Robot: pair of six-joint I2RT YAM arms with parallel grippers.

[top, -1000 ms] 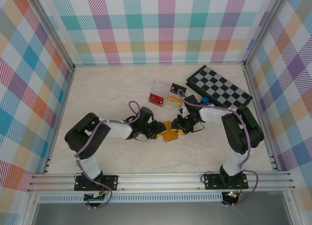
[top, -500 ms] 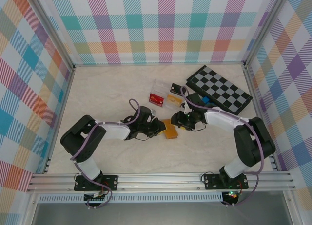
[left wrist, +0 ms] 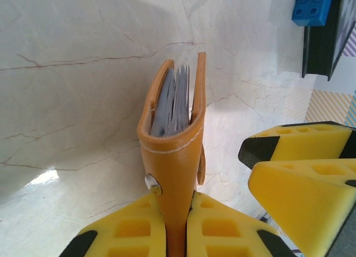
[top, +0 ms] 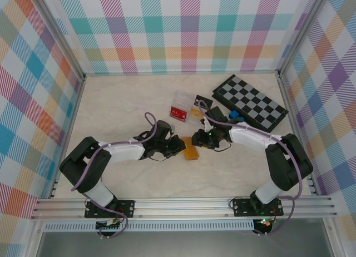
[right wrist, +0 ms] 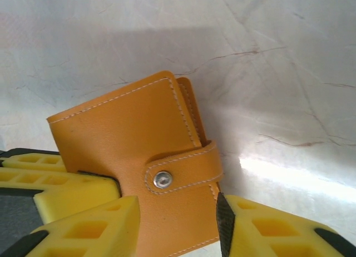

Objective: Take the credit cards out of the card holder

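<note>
The left gripper [left wrist: 177, 212] has just finished closing. Its jaws now pinch the card holder [right wrist: 128, 134] by the spine end, one yellow finger flat against each cover. A second ago the left arm sat more folded. Now it reaches low across the bench [left wrist: 67, 101] toward the middle. The holder has barely shifted and lies near the centre of the bench, between the two grippers and in front of the clear compartment tray [top: 186, 108].

In the left wrist view the holder stands on edge, and the grey-blue pockets [left wrist: 172, 101] show as thin leaves between the tan covers. I judge the credit cards are still tucked among them, since none has been drawn out.

The right gripper [right wrist: 178, 209] has risen a little, and its fingers now sit just beside the holder at its clasp side. Its jaws stand apart and hold nothing. The left wrist view shows bare bench between them and the cover.

The clasp tab [right wrist: 183, 171] is still wrapped over the edge, with its snap stud [right wrist: 162, 179] fastened.

So the holder is now steadied by one arm, while the job itself has hardly begun. The next move probably falls to the right jaws: catch the tab and pop the snap. The tab is small and lies flush, so the fingers could slide off it or drag the whole holder out of the left grip.
</note>
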